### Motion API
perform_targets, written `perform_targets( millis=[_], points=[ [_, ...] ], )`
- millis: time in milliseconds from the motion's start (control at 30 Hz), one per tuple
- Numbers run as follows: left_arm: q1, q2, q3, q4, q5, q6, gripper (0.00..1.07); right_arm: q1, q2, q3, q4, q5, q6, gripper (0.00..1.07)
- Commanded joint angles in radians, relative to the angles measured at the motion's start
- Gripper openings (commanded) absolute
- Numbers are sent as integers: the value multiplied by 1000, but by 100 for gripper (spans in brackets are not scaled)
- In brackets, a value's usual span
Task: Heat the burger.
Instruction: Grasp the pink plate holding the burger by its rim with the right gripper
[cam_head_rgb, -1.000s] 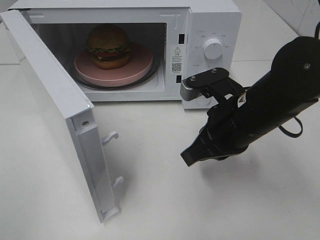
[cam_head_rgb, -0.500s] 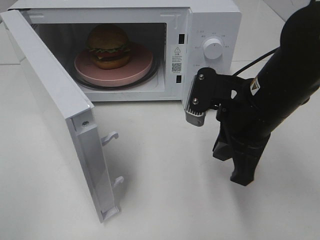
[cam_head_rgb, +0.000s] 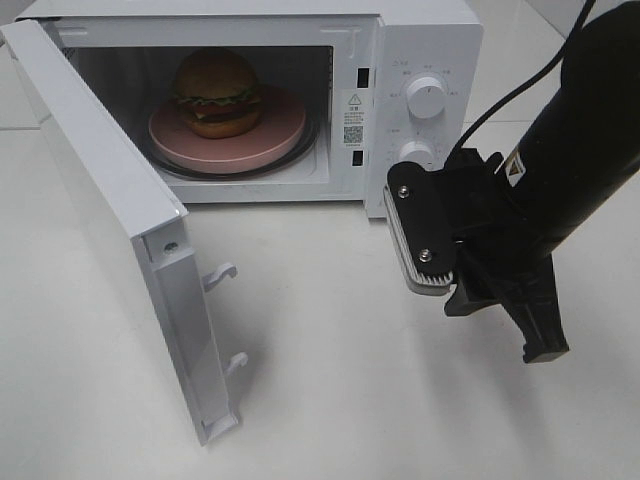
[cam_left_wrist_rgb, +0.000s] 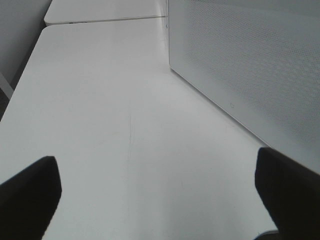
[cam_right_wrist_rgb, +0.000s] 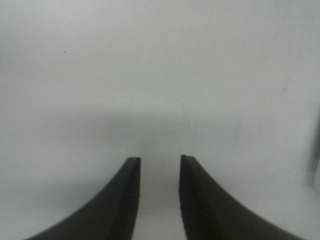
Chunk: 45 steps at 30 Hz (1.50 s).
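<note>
The burger sits on a round pink plate inside the open white microwave, seen in the exterior high view. My right gripper points down at the table in front of the microwave's control panel, well to the right of the burger. In the right wrist view the right gripper has a narrow gap between its fingers with only bare table in it. My left gripper is wide open over bare table, beside a white dotted panel. The left arm does not show in the exterior high view.
The microwave door stands swung out toward the front left, its latch hooks facing the middle of the table. Two white knobs sit on the control panel, the lower one just behind my right wrist.
My right arm swung right and turned, so its gripper now points down at the table instead of toward the left. Its jaws have parted from shut to a narrow gap.
</note>
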Motion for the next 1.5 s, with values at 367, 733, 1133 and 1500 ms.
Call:
perform_targets(
  millis=[367, 733, 1133, 1500],
  points=[
    [2, -17, 3, -2, -13, -3, 98, -1, -7, -48, -35, -58, 19, 102],
    [2, -17, 3, -2, -13, -3, 98, 27, 52, -179, -153, -36, 44, 100],
    [2, -17, 3, -2, -13, -3, 98, 107, 188, -326, -250, -101, 133, 98],
    [2, -17, 3, -2, -13, -3, 98, 127, 302, -446, -264, -122, 146, 96]
  ],
)
